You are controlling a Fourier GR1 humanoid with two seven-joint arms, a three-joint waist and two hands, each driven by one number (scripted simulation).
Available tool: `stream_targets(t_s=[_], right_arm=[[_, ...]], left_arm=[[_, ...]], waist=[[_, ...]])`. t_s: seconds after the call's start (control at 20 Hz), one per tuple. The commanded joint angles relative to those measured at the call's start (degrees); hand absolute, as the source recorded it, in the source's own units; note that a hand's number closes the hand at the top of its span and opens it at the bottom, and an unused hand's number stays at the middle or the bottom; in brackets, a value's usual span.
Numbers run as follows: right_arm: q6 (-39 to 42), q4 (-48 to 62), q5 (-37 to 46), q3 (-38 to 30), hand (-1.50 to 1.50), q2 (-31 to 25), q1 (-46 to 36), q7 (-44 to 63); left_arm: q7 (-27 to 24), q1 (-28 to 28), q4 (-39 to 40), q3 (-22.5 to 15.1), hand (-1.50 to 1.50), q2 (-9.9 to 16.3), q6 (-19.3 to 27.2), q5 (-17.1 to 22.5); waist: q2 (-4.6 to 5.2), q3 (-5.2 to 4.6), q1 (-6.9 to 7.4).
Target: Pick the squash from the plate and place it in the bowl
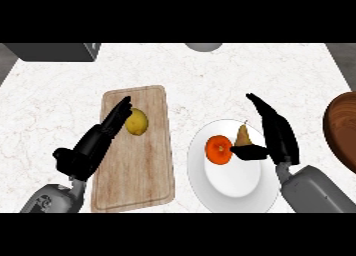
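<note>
My right hand (273, 135) is over the right side of the white plate (233, 187), fingers straight and open, thumb poking toward the squash (244, 135), holding nothing. The squash, tan and pear-shaped, sits on the plate just beside an orange round fruit (218, 149). The wooden bowl (348, 132) waits at the right edge. My left hand (92, 145) is open over the cutting board (137, 150), fingertips by the lemon (137, 121).

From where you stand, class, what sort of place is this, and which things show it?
Most likely a kitchen counter: a pale marbled counter top carries a wooden cutting board with a yellow fruit, a white plate of produce and a wooden bowl.
</note>
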Motion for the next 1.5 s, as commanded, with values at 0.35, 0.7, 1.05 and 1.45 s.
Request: stream_targets(t_s=[0.35, 0.7, 1.05, 1.45], right_arm=[[38.2, -5.3, -12.3, 4.6, -1.50, 1.4, -15.8, 36.9], [44.0, -4.7, -17.6, 2.5, -1.50, 5.8, -19.4, 47.7], [42.0, -3.5, -14.8, 4.5, -1.50, 9.8, -19.4, 49.0], [37.1, -7.3, -3.5, 8.1, -1.50, 9.5, -13.0, 46.3]], left_arm=[[0.2, -0.4, 0.2, 0.3, 0.00, -1.0, 0.1, -0.5], [2.5, -2.4, 0.2, 1.2, 0.00, -1.9, -0.4, -1.6], [3.1, 1.2, -2.2, 0.8, 0.00, -3.2, 0.1, -3.4], [2.9, 0.1, -1.6, 4.9, 0.00, -1.9, -3.2, -2.7]], waist=[[0.04, 0.14, 0.70], [0.25, 0.31, -0.02], [0.23, 0.32, 0.09], [0.20, 0.33, -0.37]])
